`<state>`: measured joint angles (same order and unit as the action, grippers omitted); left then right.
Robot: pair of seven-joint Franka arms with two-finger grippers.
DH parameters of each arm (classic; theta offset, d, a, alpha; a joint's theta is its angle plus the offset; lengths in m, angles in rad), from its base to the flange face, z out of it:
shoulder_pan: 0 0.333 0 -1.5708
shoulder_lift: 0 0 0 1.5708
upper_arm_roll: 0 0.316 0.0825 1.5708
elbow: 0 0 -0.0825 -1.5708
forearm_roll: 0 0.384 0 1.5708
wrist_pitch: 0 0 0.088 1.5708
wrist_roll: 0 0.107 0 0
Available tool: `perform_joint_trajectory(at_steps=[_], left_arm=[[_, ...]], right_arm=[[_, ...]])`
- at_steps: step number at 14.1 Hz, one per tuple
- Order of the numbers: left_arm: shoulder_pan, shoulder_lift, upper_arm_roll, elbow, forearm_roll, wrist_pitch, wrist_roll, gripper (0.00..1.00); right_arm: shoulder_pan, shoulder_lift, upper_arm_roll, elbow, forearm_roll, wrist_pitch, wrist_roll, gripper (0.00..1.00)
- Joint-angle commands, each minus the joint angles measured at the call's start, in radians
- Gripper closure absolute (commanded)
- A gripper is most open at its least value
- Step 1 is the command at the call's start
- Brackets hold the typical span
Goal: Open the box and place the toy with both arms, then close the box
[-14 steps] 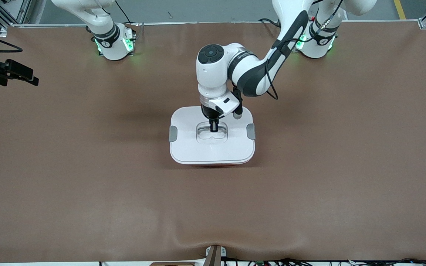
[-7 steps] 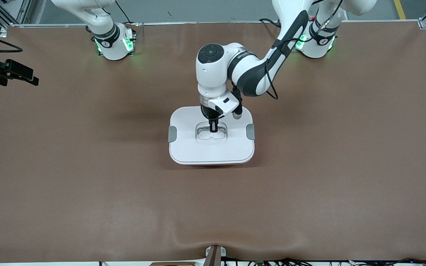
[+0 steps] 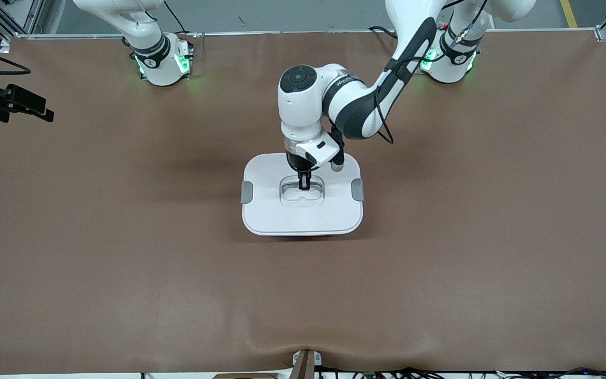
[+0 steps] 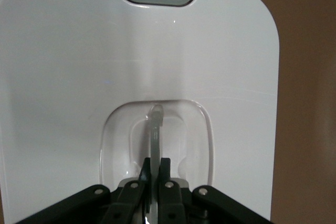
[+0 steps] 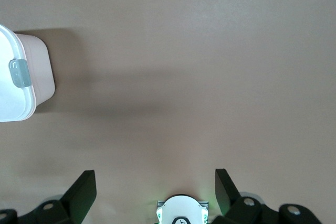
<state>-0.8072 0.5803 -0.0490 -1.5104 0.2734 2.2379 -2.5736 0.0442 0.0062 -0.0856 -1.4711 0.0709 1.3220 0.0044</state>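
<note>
Left end effector [image 3: 303,183] pinches the handle [image 4: 156,129] at the centre of the box's lid [image 3: 271,210]; right end effector [image 5: 155,190] waits spread wide.

We see a plain white rounded-rectangular plastic lid [image 3: 303,210] with two grey side clips [image 3: 246,192], no print on it. Its recessed centre handle [image 4: 156,140] reads clear to whitish. The tub wall under the lid [image 5: 39,72] shows pale translucent pink in the right wrist view, with a thin red-pink line at the lid's lower edge in the front view. Table cover [image 3: 124,252] is uniform matte brown. Arms [image 3: 355,100] are white with black joint sections, and the bases glow green [image 3: 179,62]. Left gripper [image 4: 156,174] is black with silver screw heads. Right gripper [image 5: 156,190] fingers are black too.
</note>
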Motion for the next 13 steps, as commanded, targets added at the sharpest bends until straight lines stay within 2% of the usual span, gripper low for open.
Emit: perform_joint_trajectory(at_steps=[1, 13], left_arm=[[-0.007, 0.015, 0.003, 0.015, 0.021, 0.002, -0.022, 1.00], [-0.009, 0.036, 0.001, 0.030, 0.018, 0.002, -0.027, 1.00]], right_arm=[[-0.009, 0.001, 0.007, 0.018, -0.017, -0.015, -0.009, 0.00], [-0.010, 0.001, 0.007, 0.020, -0.017, -0.015, -0.009, 0.00]])
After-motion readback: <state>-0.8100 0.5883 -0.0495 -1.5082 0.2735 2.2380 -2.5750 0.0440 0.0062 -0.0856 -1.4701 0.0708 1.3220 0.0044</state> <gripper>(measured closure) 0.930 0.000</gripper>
